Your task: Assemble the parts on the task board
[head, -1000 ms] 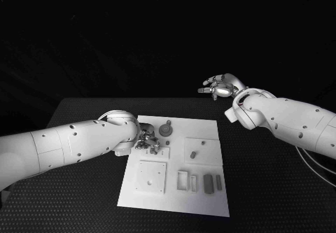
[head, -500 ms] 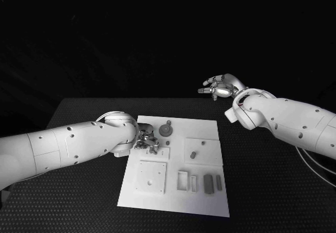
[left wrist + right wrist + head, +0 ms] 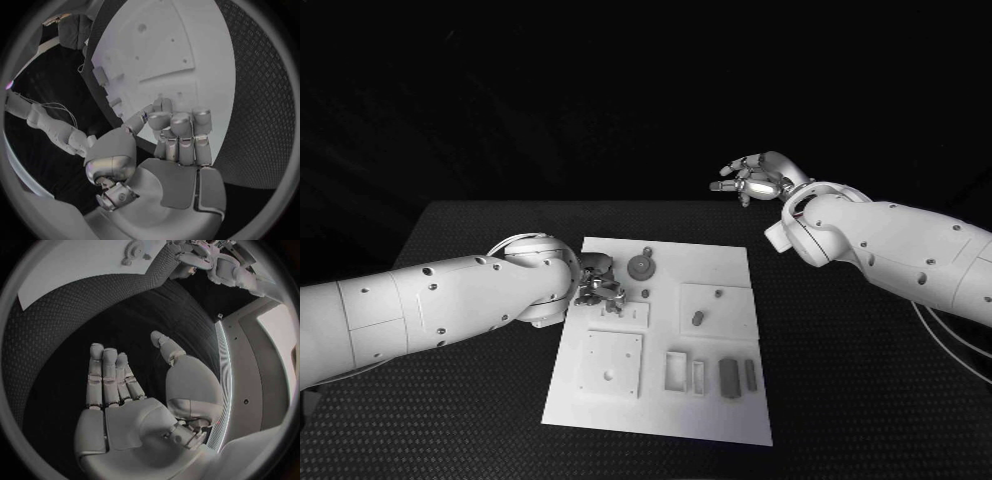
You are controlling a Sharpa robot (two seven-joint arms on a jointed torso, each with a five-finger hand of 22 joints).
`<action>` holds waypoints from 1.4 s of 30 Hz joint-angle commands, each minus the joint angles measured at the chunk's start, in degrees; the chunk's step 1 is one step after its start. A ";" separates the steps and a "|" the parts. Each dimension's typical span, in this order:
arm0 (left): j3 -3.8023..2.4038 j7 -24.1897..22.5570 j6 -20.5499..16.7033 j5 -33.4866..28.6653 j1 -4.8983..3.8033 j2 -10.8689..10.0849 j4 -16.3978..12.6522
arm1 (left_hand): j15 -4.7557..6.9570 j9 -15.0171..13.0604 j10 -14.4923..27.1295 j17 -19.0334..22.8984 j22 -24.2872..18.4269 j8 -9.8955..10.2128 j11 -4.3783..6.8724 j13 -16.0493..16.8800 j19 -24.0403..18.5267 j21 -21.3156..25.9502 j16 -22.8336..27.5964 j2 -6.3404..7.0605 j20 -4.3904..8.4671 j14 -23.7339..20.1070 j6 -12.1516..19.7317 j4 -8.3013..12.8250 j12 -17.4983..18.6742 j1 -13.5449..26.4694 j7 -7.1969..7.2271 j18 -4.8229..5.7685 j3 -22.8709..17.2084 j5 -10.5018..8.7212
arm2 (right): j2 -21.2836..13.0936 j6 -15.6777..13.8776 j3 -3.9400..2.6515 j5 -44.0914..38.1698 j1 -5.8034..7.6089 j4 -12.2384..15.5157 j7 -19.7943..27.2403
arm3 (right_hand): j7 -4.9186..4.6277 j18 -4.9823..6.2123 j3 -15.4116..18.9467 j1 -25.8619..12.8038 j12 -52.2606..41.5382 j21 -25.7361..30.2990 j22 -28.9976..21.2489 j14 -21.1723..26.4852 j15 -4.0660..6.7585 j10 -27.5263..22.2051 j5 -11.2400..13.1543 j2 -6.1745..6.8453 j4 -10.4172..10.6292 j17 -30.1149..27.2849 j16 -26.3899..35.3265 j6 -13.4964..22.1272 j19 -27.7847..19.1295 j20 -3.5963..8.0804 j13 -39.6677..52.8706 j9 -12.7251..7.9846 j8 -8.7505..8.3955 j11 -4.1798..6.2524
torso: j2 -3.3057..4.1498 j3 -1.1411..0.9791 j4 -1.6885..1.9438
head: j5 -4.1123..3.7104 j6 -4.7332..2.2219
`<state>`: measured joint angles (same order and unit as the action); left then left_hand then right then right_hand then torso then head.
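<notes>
Left hand [image 3: 599, 288] low over board's [image 3: 718, 420] far-left area, fingers curled in tight; cannot tell if it grips a part. Round part [image 3: 640, 267] just right of it. Right hand [image 3: 756, 178] raised beyond table's far edge, fingers apart, holding nothing.

A black table [image 3: 473, 400] with a fine woven-looking texture is lying under the white plate, spreading out past it on every side, its far edge running straight across against the dark background beyond the plate.
</notes>
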<state>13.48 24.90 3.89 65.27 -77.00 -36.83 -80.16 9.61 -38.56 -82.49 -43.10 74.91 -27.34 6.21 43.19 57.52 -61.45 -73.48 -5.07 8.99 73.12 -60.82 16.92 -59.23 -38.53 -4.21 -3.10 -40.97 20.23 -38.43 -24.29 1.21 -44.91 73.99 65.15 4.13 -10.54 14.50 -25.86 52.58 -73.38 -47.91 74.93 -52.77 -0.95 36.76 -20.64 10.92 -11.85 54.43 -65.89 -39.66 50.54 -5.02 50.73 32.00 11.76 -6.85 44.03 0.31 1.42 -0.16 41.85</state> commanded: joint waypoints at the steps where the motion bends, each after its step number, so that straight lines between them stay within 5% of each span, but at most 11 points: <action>1: 0.00 -1.15 -4.26 0.00 0.28 -0.31 -0.70 | 0.84 -0.04 1.71 0.09 0.91 -0.14 1.76 -0.09 -0.08 -0.24 -0.33 -0.74 6.33 0.42 -10.24 -1.47 -0.37 -0.81 5.92 -0.73 -1.91 -0.09 | -0.10 0.73 -0.03 -0.09 -0.09 0.02 0.49 | -2.50 0.50 0.14 -0.12 -0.38 0.37 0.96 0.48 0.10 -0.32 -0.37 -0.26 -0.29 -0.07 -0.20 -0.31 -0.01 -0.36 -0.07 -0.06 0.22 -0.04 | -0.01 -0.02 0.07 | -0.02 0.10; 19: 0.17 -1.64 -12.75 4.63 1.76 -1.73 -3.51 | 1.02 -0.03 1.66 0.25 0.92 -0.31 1.83 -0.21 0.15 -0.45 -0.50 -0.26 6.43 0.62 -10.36 -1.42 -0.58 -1.06 5.98 -0.84 -2.04 -0.39 | -0.55 0.77 -0.03 -0.07 -0.26 0.15 0.40 | -2.50 0.50 0.17 -0.17 -0.47 0.40 0.97 0.52 0.10 -0.36 -0.37 -0.27 -0.28 -0.17 -0.26 -0.30 0.00 -0.37 -0.20 -0.12 0.25 -0.04 | 0.01 -0.02 0.00 | 0.26 0.26; 42: 0.22 -0.97 -8.88 3.96 2.39 -1.49 -3.46 | 1.09 0.00 1.68 0.34 0.92 -0.32 1.84 -0.27 0.20 -0.51 -0.52 -0.17 6.46 0.64 -10.31 -1.44 -0.65 -1.18 5.99 -0.88 -2.11 -0.61 | -0.55 0.86 -0.03 -0.06 -0.30 0.11 0.38 | -2.50 0.50 0.18 -0.19 -0.55 0.43 0.99 0.56 0.10 -0.41 -0.36 -0.29 -0.28 -0.26 -0.32 -0.30 0.00 -0.37 -0.33 -0.18 0.28 -0.04 | 0.03 0.02 -0.03 | 0.26 0.60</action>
<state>13.72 24.19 -5.81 69.09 -74.63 -38.43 -83.57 9.66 -38.52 -82.41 -42.82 74.94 -27.45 6.12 42.97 57.52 -61.67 -73.70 -4.76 8.99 73.08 -60.83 16.89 -59.64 -38.85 -4.20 -3.09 -41.29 19.36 -38.98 -24.15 1.22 -44.91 73.72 65.18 4.09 -10.54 14.04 -25.86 52.58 -73.59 -47.69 74.93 -52.57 -0.75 36.77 -20.64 10.92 -11.85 54.22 -65.89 -39.66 50.54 -5.02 50.49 31.90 11.75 -6.85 44.06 0.34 1.38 0.08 42.42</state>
